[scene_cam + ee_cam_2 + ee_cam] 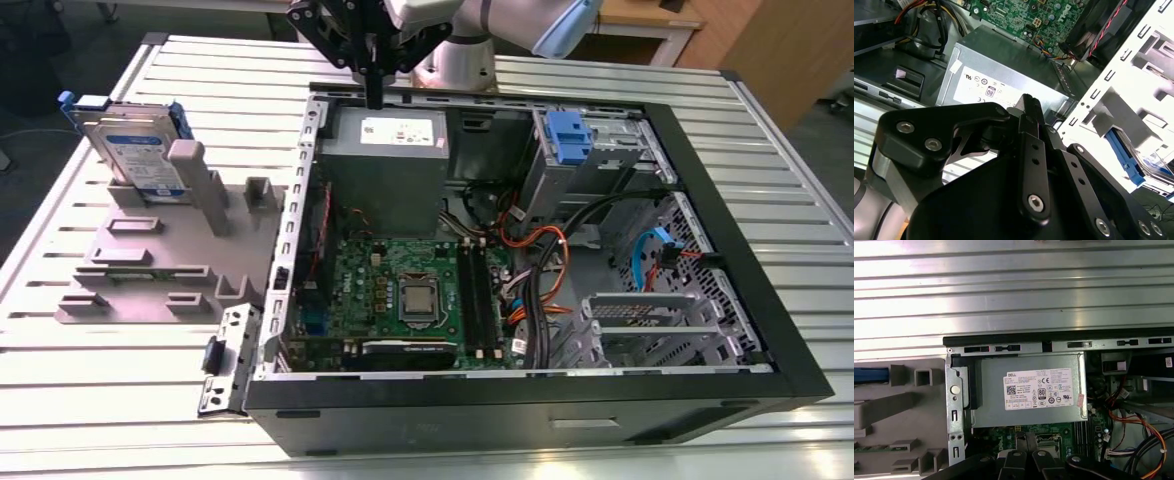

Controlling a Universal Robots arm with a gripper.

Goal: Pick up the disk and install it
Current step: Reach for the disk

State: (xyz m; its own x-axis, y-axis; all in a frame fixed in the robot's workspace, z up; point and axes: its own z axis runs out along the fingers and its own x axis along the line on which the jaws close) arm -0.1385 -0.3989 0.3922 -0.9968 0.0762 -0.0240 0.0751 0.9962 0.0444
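While the disk (138,152) stands upright in the grey fixture (147,255), outside the computer case (534,405) at the exterior view's left, neither pick-up nor installation is done. My gripper (375,98) hangs above the power supply (384,150), fingers pressed together, holding nothing.

The gripper (375,98), with its fingers pressed together, hangs just above the rear edge of the computer case (534,395), over the power-supply box (387,150). Toward the exterior view's left, the air above the grey fixture (147,250) is open. A tall grey post (187,170) stands just beside the upright disk (134,150) and narrows the access on that side. The case's metal side wall rises between the fixture and the interior. Inside the case, orange and black cables (545,250) crowd the middle, near the bay that holds a blue bracket (567,135). The slatted table (747,150) leaves open room around the case.
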